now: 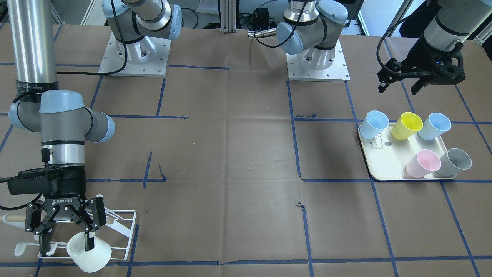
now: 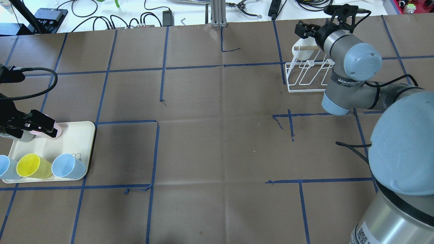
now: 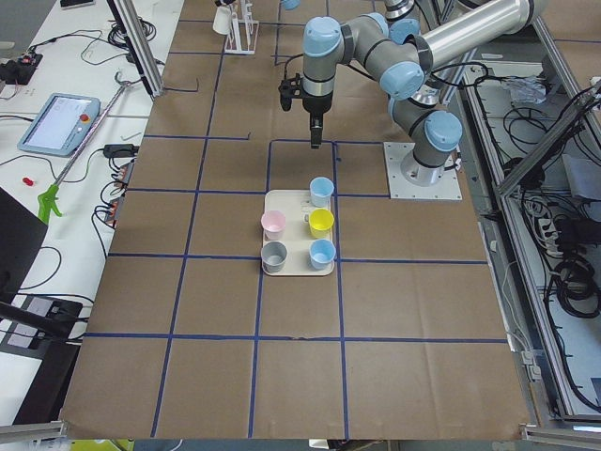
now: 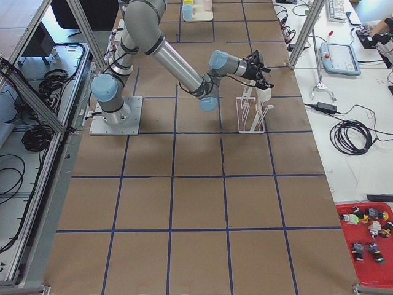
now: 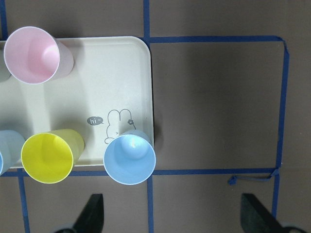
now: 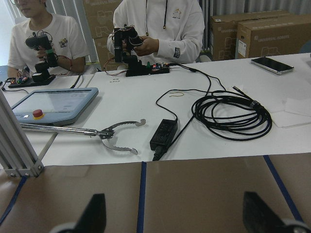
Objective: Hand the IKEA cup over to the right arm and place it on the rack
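Observation:
A white IKEA cup (image 1: 91,254) lies tilted at the outer end of the white wire rack (image 1: 123,226), beside its wooden dowel (image 2: 307,48). My right gripper (image 1: 67,246) hangs over that end of the rack, open. One finger (image 1: 89,241) stands at the cup's rim and the other is well clear. The right wrist view shows both tips spread with nothing between them. Above the table beside the cream tray (image 1: 386,163), my left gripper (image 1: 398,90) is open and empty. Its two tips show far apart at the bottom of the left wrist view.
The tray (image 5: 112,82) holds several upright cups: blue (image 1: 374,124), yellow (image 1: 407,125), blue (image 1: 435,126), pink (image 1: 423,163) and grey (image 1: 456,161). Both arm bases (image 1: 134,54) stand at the robot's side. Past the far edge are cables (image 6: 233,114), a tablet and two seated people.

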`<state>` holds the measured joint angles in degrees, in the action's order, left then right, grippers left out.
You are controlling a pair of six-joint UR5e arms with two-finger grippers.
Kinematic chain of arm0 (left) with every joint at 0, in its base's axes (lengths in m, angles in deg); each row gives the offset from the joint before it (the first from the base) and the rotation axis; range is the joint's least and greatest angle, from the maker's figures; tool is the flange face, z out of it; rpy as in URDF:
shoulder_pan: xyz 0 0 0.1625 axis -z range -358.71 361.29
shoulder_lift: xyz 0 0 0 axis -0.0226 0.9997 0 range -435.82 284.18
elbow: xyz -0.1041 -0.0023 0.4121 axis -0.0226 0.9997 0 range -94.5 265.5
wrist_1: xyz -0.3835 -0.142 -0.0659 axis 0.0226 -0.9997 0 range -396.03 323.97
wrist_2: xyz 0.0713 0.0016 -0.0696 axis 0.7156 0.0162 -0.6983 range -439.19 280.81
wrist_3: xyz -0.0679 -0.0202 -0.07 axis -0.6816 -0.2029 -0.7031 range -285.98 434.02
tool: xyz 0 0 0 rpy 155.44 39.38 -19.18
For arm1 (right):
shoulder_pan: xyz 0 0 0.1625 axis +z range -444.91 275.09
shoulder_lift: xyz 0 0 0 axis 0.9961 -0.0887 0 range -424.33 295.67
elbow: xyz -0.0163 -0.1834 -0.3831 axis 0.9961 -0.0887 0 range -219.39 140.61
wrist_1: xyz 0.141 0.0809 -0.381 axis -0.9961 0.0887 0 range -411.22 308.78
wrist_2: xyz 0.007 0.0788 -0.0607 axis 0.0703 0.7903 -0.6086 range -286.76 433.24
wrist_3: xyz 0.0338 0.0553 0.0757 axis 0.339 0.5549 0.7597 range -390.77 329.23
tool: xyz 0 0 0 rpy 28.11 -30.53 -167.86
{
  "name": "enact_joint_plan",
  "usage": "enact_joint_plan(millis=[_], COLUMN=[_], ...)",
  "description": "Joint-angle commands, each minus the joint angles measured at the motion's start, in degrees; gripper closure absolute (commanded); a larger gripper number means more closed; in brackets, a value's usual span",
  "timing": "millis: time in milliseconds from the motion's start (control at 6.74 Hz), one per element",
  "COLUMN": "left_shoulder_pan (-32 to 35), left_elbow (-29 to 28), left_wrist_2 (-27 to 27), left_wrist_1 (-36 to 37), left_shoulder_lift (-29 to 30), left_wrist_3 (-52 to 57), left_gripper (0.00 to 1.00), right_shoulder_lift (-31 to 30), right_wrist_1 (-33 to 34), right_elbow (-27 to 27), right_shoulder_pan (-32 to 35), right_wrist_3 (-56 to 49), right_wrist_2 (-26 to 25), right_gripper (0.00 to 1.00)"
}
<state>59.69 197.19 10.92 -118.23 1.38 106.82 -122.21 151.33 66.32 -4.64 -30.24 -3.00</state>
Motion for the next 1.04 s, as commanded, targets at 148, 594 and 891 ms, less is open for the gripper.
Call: enact_joint_plan(millis=[148,594,891], left_shoulder_pan=[-1.7,-1.7,-1.8], left_elbow=[12.3,18.9,19.4], left_wrist_2=[0.0,0.1,1.2], left_wrist_1=[16.4,24.8,26.4], left_shoulder_lift=[2.4,6.5,9.4], left_wrist_3=[1.7,1.6,1.7], left_gripper=[0.01,0.01,0.01], right_shoulder_lift=[-6.4,-17.2,-23.7], right_wrist_1=[-0.6,-5.9,-5.8], right_elbow=[-0.2,2.8,8.7], right_shoulder_pan=[0.7,4.2,6.9], right_wrist_3=[0.7,10.6,18.2], right_wrist_2=[0.6,0.6,0.6], right_gripper=[0.00,0.00,0.00])
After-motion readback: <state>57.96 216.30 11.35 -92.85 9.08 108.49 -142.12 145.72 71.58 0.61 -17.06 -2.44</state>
